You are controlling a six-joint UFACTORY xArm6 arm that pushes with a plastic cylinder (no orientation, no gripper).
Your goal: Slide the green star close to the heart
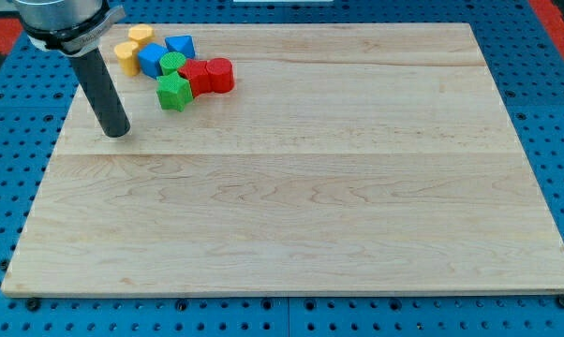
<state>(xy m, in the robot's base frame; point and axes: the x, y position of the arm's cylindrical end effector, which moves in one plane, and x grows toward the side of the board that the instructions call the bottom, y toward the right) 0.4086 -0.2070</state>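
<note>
The green star [173,91] lies at the lower edge of a tight cluster of blocks at the view's top left. The yellow heart [126,54] is at the cluster's left end, up and to the left of the star, with a blue cube [152,59] between them. My tip [119,132] rests on the board to the left of and a little below the green star, apart from it and touching no block. The dark rod rises from the tip toward the view's top left.
The cluster also holds a yellow hexagon [140,36], a blue triangle [180,46], a green round block [172,64], a red star [195,77] touching the green star's right side, and a red cylinder [219,74]. The wooden board [310,206] lies on a blue pegboard.
</note>
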